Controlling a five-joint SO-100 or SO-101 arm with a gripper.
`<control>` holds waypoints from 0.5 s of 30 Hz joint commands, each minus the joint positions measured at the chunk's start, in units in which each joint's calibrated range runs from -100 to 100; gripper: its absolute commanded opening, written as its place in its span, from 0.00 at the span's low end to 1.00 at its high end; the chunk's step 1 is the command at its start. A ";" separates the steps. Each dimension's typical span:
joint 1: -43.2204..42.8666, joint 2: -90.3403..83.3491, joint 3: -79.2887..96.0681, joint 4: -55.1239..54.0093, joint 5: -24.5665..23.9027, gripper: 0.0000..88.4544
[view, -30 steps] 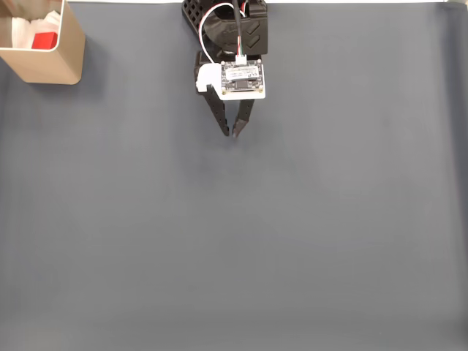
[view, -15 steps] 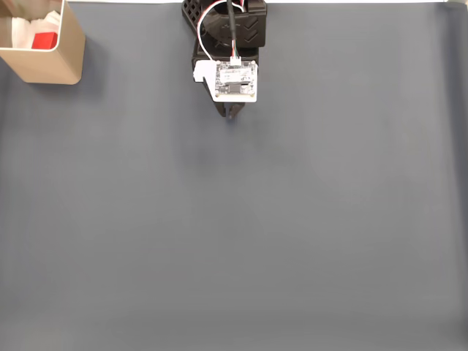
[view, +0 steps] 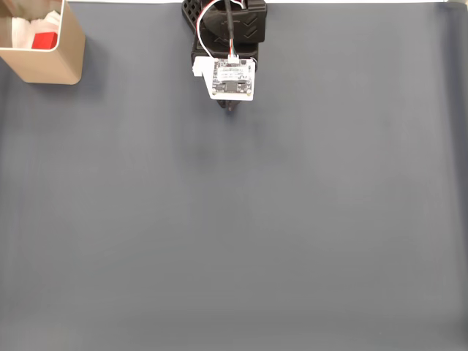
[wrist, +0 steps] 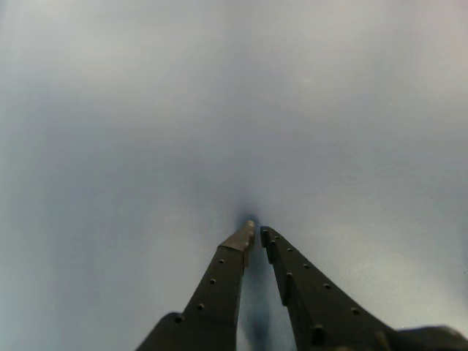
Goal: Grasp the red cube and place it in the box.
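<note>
The red cube (view: 45, 40) lies inside the tan box (view: 55, 67) at the top left corner of the fixed view, beside white padding. My gripper (view: 232, 108) is far to its right, near the top centre, folded back under the arm with the white circuit board over it. In the wrist view the two black fingers (wrist: 219, 281) meet at their tips just above the grey mat, and the gripper (wrist: 255, 232) is shut with nothing between them.
A plain grey mat (view: 241, 234) covers the whole table. The arm's black base (view: 219, 14) stands at the top edge. The box sits at the mat's far left corner.
The gripper has closed and pulled back toward the arm's base; its fingers, spread and stretched out a second ago, are now tucked under the wrist. The cube stays in the box.
</note>
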 commanded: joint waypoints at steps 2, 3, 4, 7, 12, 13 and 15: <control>0.84 0.09 0.45 1.18 -0.20 0.01; 0.84 0.09 0.45 1.26 0.24 0.01; 0.84 0.09 0.45 1.42 0.78 0.01; 0.84 0.09 0.45 1.51 1.37 0.01; 0.84 0.09 0.45 1.51 1.37 0.01; 0.84 0.09 0.45 1.51 1.37 0.01; 0.84 0.09 0.45 1.51 1.37 0.01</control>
